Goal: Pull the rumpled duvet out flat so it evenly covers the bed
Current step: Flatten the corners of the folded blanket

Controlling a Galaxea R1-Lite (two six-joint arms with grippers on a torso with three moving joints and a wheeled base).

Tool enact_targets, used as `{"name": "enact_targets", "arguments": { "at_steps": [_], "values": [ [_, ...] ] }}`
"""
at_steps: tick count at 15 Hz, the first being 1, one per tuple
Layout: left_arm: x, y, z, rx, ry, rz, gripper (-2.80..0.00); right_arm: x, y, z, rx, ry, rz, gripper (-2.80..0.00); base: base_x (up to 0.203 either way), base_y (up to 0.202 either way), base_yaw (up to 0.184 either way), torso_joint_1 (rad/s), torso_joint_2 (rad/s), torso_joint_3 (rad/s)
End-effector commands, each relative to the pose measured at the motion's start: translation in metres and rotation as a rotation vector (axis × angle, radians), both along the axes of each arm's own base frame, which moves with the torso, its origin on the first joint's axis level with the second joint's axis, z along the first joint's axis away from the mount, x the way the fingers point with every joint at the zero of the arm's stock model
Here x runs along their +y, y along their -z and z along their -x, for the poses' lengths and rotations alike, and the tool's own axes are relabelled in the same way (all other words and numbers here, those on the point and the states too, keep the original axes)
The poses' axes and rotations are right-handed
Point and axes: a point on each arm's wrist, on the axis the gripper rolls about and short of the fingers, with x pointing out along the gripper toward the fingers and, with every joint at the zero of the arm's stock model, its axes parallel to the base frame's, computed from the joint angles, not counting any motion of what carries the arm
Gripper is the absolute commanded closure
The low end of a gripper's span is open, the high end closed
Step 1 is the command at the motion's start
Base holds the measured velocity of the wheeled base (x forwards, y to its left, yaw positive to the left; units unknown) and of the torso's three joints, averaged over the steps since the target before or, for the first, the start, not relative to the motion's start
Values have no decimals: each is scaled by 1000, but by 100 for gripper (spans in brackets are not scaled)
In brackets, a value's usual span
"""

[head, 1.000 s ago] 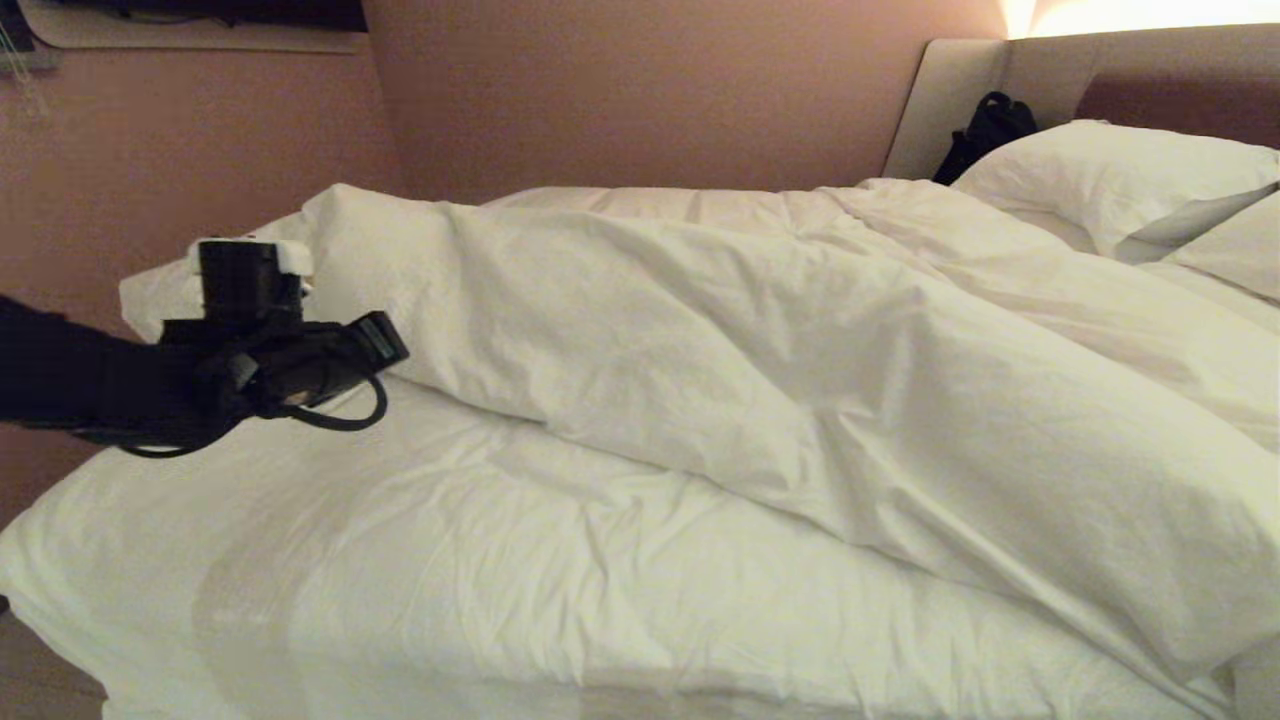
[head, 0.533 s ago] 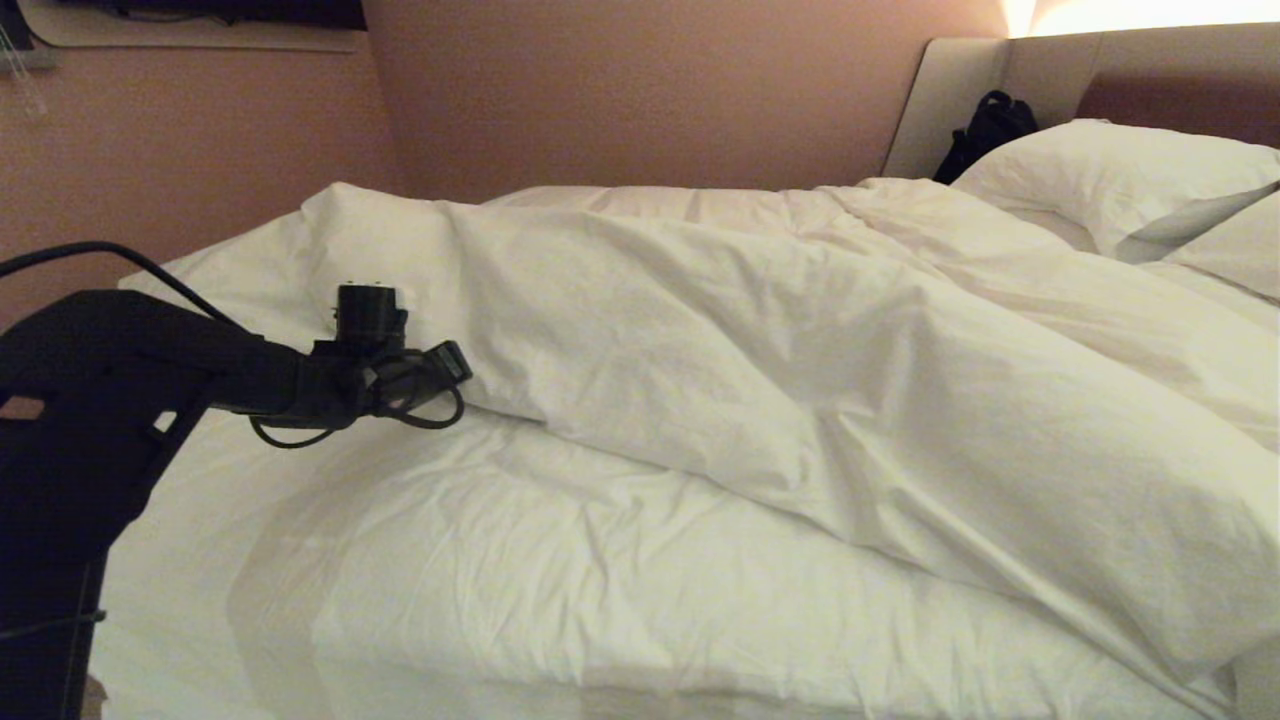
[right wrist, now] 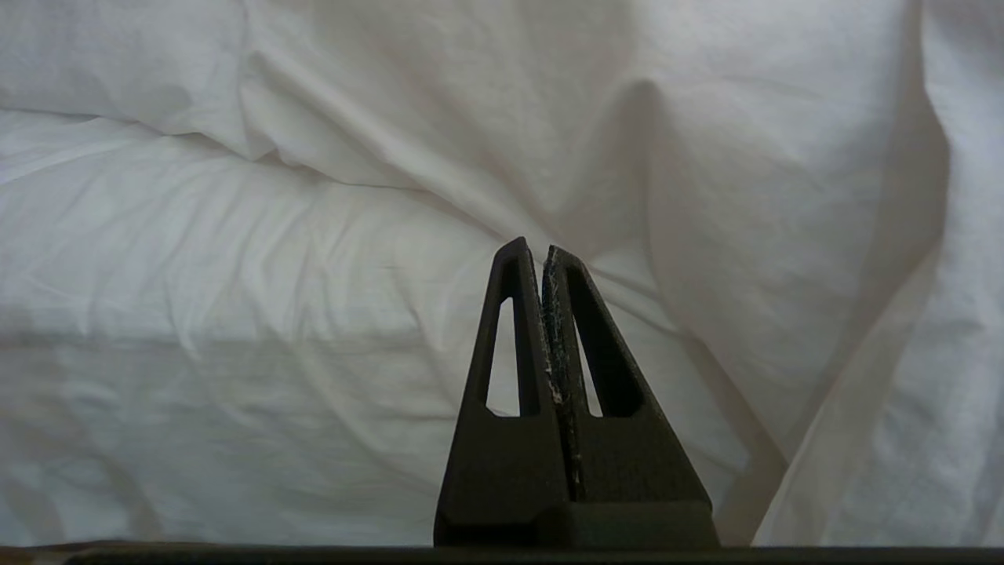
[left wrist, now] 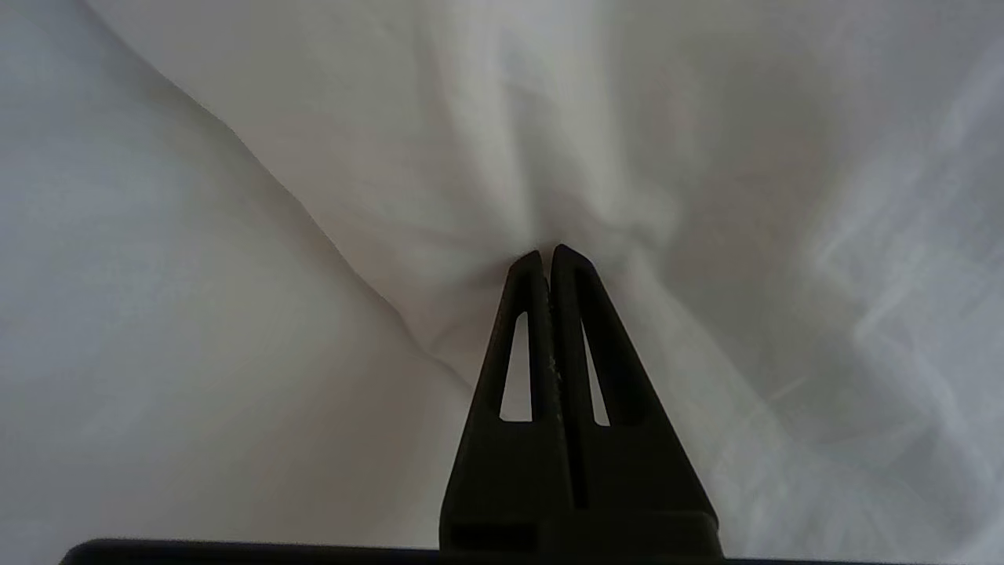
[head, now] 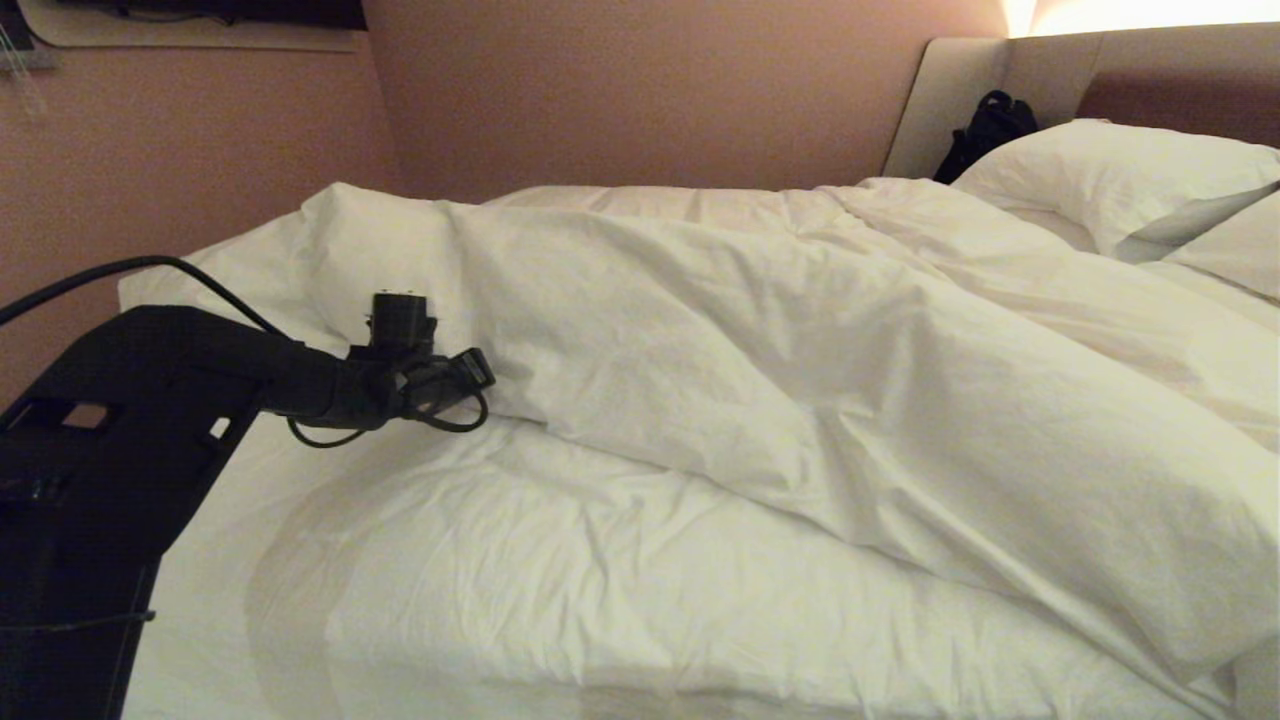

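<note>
The duvet point(head: 800, 330) lies bunched in a thick ridge across the far half of the bed point(head: 550, 590), leaving the near sheet bare. My left arm point(head: 330, 385) reaches in from the left to the duvet's near-left edge. In the left wrist view the left gripper point(left wrist: 547, 253) is shut, its tips pressed into a pucker of the duvet point(left wrist: 549, 118), with no cloth visible between the jaws. The right gripper point(right wrist: 541, 247) is shut and empty, hanging before the bed's side below the duvet's overhang point(right wrist: 745, 173); it is outside the head view.
Two white pillows point(head: 1110, 170) lie at the head on the right, under the padded headboard point(head: 1000, 70). A black bag point(head: 985, 125) leans against the headboard's corner. A pinkish wall point(head: 650, 90) runs behind the bed's far side.
My left arm has stretched forward and to the right, from the bed's left corner to the duvet's near edge. Its gripper stayed shut. The duvet has not shifted.
</note>
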Motion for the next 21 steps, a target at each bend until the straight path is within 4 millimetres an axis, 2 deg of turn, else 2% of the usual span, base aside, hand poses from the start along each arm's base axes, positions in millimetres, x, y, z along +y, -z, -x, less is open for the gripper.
{"name": "enact_targets", "arguments": {
  "at_steps": [1, 7, 10, 11, 17, 21],
  "values": [
    [0, -5, 2, -10, -2, 5, 0, 0, 0, 0, -1, 0, 0, 0, 0, 0, 0, 0, 0, 0],
    [2, -23, 24, -16, -9, 30, 0, 0, 0, 0, -1, 0, 0, 0, 0, 0, 0, 0, 0, 0],
    [3, -25, 25, -15, -19, 49, 0, 0, 0, 0, -1, 0, 0, 0, 0, 0, 0, 0, 0, 0],
    [3, -25, 26, -12, -20, 49, -280, 0, 0, 0, -1, 0, 0, 0, 0, 0, 0, 0, 0, 0],
    [2, -26, 24, -20, -23, 63, -280, 0, 0, 0, -1, 0, 0, 0, 0, 0, 0, 0, 0, 0],
    [1, -7, 18, 27, -51, 95, -280, 0, 0, 0, -1, 0, 0, 0, 0, 0, 0, 0, 0, 0]
  ]
}}
